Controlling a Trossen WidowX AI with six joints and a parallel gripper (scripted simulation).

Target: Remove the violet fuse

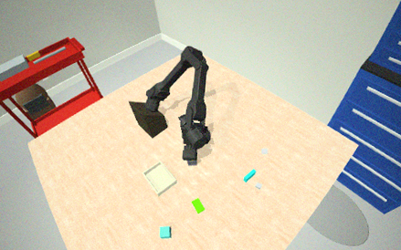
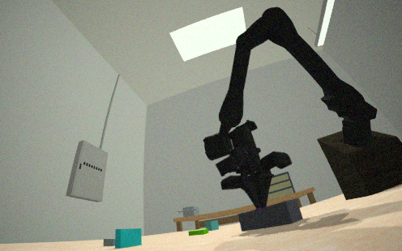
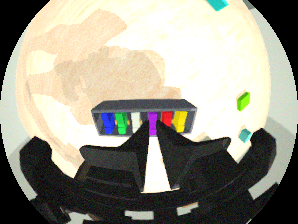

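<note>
You have a green block (image 1: 198, 205) lying near the table's front edge, with a cyan cube (image 1: 165, 231) nearer that edge still. Toward the right edge lie a cyan bar (image 1: 250, 175) and two small grey cubes (image 1: 258, 185), one on each side of it. Off the left corner stands a red cart (image 1: 0, 90); beyond the right corner, a blue cabinet (image 1: 387, 112).
</note>
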